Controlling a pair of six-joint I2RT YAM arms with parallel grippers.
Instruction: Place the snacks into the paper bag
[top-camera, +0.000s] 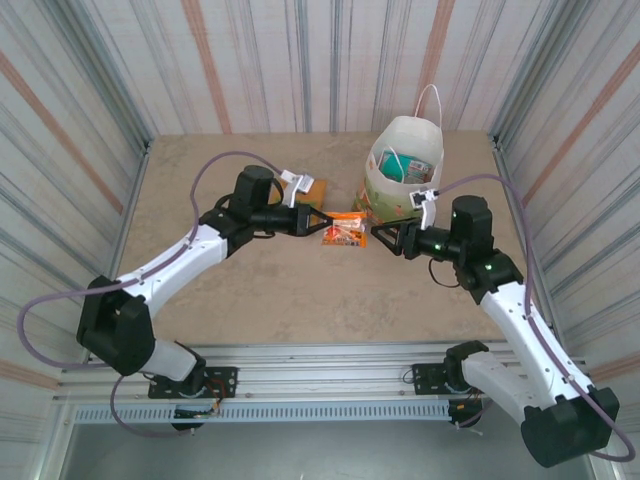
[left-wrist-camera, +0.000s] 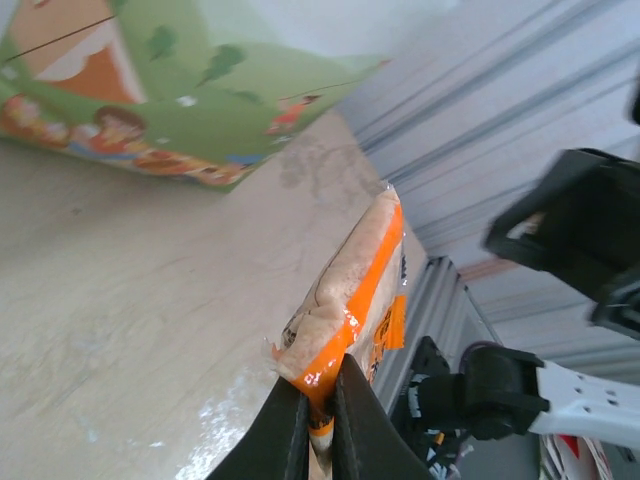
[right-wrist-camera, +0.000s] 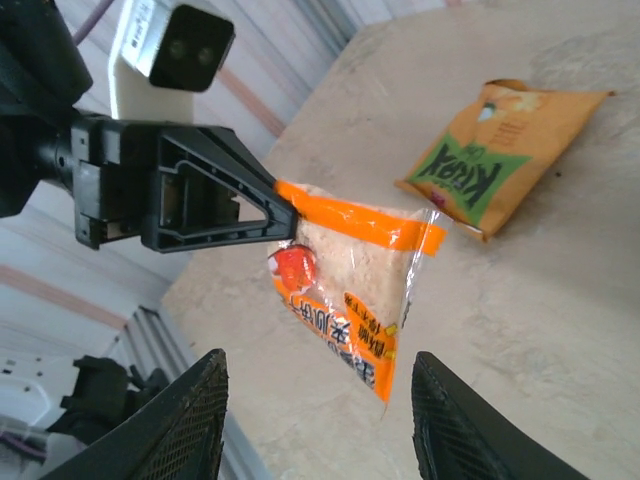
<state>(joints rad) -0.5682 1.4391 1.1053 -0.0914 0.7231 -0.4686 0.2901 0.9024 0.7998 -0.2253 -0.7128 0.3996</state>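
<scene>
At the middle of the table (top-camera: 250, 300), between my two arms, the left gripper (top-camera: 312, 221) is pressed together on the top seam of the orange-red packet (top-camera: 345, 232), which dangles from its tips. From the other side my right gripper (top-camera: 378, 237) faces it just beside the packet's free edge, with its fingers (right-wrist-camera: 190, 425) about half open and nothing between them.

The paper bag (top-camera: 405, 165) stands upright just behind the right gripper, near the far right corner, with its mouth open and a green packet (top-camera: 398, 166) showing inside. The orange packet with green lettering (top-camera: 312, 190) lies flat just behind the left gripper.

I have open tabletop on the whole near side and out to the left edge. The surface is pale mottled beige. Corrugated striped walls (top-camera: 100, 100) close in the left, far and right sides.
</scene>
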